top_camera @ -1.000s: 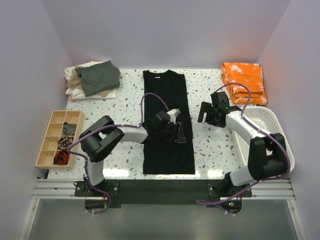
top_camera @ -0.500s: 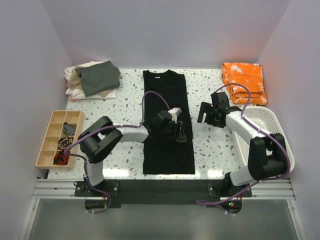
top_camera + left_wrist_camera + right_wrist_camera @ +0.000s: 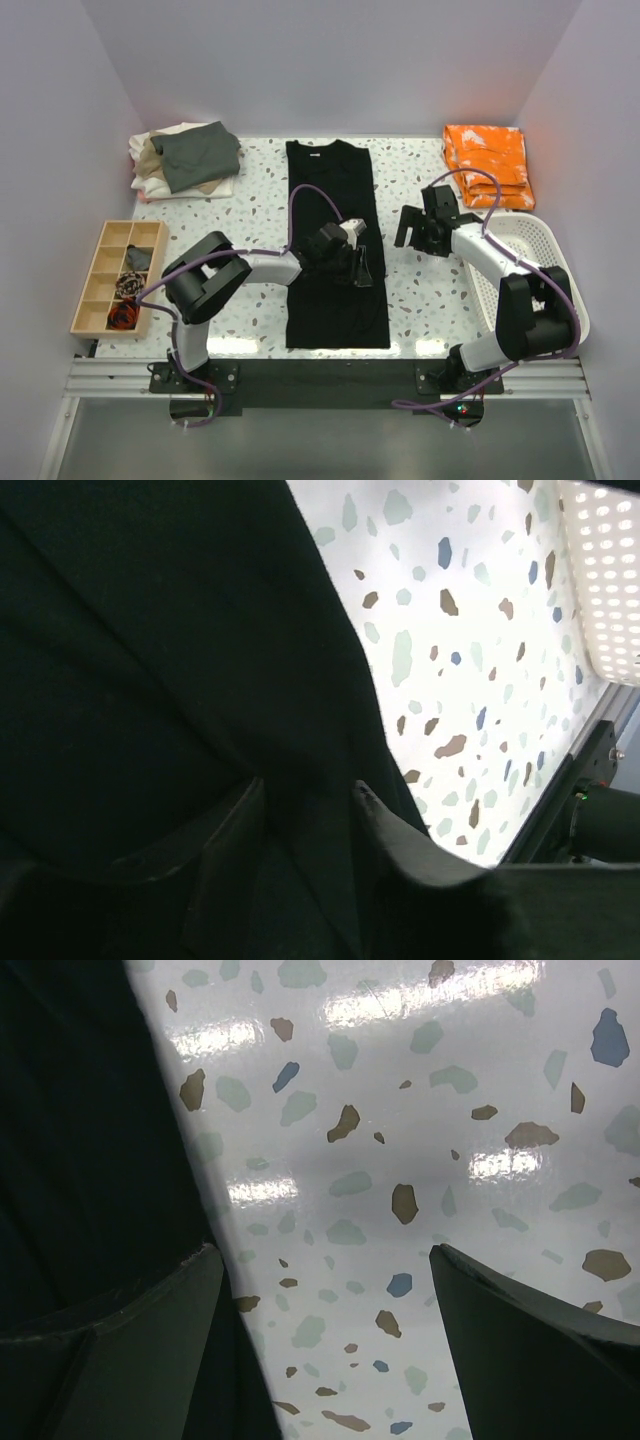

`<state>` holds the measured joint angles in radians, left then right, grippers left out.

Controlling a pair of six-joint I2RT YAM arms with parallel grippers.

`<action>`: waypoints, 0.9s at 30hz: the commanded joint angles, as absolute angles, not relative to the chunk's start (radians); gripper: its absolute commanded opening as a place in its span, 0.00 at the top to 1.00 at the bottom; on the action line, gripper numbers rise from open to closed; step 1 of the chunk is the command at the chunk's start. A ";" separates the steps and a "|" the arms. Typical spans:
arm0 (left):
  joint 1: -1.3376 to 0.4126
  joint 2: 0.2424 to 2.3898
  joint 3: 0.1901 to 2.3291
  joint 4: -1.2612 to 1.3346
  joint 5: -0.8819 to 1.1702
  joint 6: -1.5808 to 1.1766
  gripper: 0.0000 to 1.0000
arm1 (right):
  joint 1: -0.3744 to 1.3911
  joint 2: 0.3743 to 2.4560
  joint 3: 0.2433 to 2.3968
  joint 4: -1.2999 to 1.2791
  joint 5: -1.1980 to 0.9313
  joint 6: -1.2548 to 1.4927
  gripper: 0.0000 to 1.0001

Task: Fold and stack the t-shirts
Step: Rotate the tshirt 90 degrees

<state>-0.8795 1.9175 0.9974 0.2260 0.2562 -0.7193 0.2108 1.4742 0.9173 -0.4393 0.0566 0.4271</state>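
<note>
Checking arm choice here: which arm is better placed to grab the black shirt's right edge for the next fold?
Probably left. The left gripper sits on the black t-shirt at its right edge, cloth between its fingers. The right gripper hangs wide open over the table beside the shirt.

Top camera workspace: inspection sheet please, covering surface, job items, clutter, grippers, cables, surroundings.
Surface: speckled white table, glossy.
Job's things: black t-shirt flat, lengthwise at centre; folded stack in far-left corner.
Clutter: orange cloth far right; white basket right edge; wooden organiser left edge.
Grippers: left gripper jaws narrowly apart at the shirt's right edge; right gripper open over bare table beside it.
Cables: purple cables loop over both arms.
Surroundings: plain walls; nothing else seen.
</note>
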 commanded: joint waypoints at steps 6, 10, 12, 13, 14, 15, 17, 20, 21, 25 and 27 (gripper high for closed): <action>-0.900 1.847 1.049 0.098 0.095 -0.666 0.52 | 0.209 1.466 0.900 -0.402 0.038 0.425 0.11; -0.899 1.865 1.046 0.077 0.083 -0.670 0.52 | 0.207 1.471 0.905 -0.405 0.035 0.423 0.11; -0.900 1.875 1.032 0.087 0.095 -0.678 0.52 | 0.207 1.468 0.904 -0.405 0.041 0.425 0.11; -0.900 1.879 1.031 0.097 0.104 -0.681 0.52 | 0.207 1.467 0.904 -0.405 0.040 0.422 0.11; -0.900 1.885 1.026 0.112 0.112 -0.683 0.52 | 0.207 1.466 0.902 -0.405 0.041 0.423 0.11; -0.902 1.890 1.032 0.112 0.117 -0.683 0.53 | 0.207 1.468 0.902 -0.403 0.040 0.422 0.11; -0.904 1.907 1.043 0.103 0.118 -0.678 0.58 | 0.206 1.470 0.900 -0.405 0.040 0.423 0.11; -0.904 1.925 1.048 0.121 0.136 -0.681 0.65 | 0.207 1.467 0.896 -0.406 0.041 0.423 0.11; -0.905 1.930 1.051 0.124 0.147 -0.683 0.67 | 0.207 1.466 0.896 -0.405 0.043 0.423 0.11; -0.908 1.944 1.065 0.124 0.149 -0.683 0.80 | 0.206 1.468 0.896 -0.408 0.045 0.419 0.11; -0.908 1.944 1.069 0.127 0.147 -0.683 0.85 | 0.207 1.471 0.894 -0.407 0.043 0.417 0.11</action>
